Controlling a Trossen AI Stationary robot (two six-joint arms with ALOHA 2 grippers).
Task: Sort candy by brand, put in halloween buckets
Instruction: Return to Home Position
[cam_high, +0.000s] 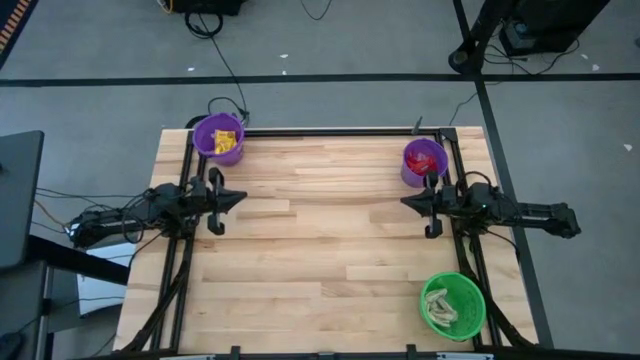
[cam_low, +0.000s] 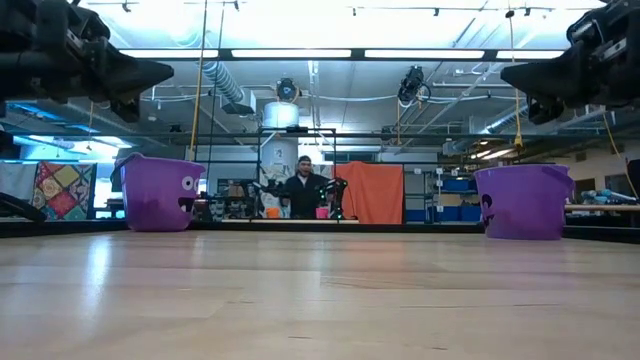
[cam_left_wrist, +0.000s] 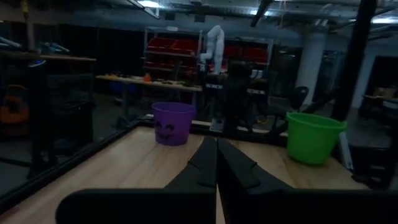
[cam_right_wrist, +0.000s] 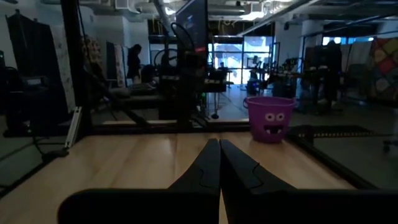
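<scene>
Sorting seems done: yellow sweets (cam_high: 226, 141) occupy the wooden bench's (cam_high: 320, 240) far-left round purple plastic bucket (cam_high: 198, 135), red sweets (cam_high: 426, 160) the far-right purple bucket (cam_high: 406, 158), tan pieces (cam_high: 445, 312) the near-right green bucket (cam_high: 452, 276); left gripper (cam_high: 241, 197), right gripper (cam_high: 405, 203) wait closed, empty, at its side edges.

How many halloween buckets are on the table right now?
3: the left purple bucket at the table's back left corner, the right purple bucket at the back right, the green bucket front right.

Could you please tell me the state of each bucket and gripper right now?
Left gripper: shut, empty, raised.
Right gripper: shut, empty, raised.
Purple bucket by the left arm: upright, holding yellow candy.
Purple bucket by the right arm: upright, holding red candy.
Green bucket: upright, holding cream-tan pieces.
</scene>
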